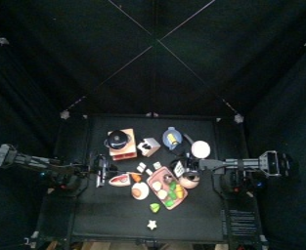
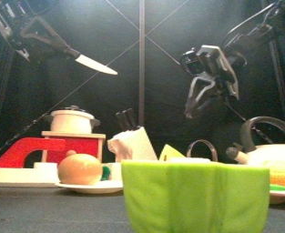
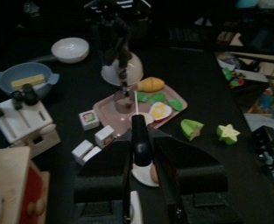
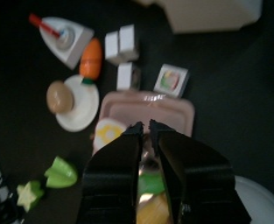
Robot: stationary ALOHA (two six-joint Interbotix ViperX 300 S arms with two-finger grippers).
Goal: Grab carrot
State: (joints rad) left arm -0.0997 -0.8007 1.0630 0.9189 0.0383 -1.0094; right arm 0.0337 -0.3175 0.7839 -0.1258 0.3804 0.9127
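My right hand (image 4: 146, 131) hangs partly open above the pink tray (image 4: 174, 112); the carrot (image 4: 91, 56) lies apart, beside the white wedge (image 4: 59, 36). My left hand (image 3: 138, 140) pinches a knife (image 2: 96, 64). Descending here, I risk striking the tray's food instead.

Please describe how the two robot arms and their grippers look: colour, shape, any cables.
Both arms are black, built from jointed segments. The left gripper has two broad black jaws with rounded shoulders. The right gripper has the same blocky black jaws. In the front view, the right arm shows bulky dark joints with thin black cables looping above it. No markings are readable.
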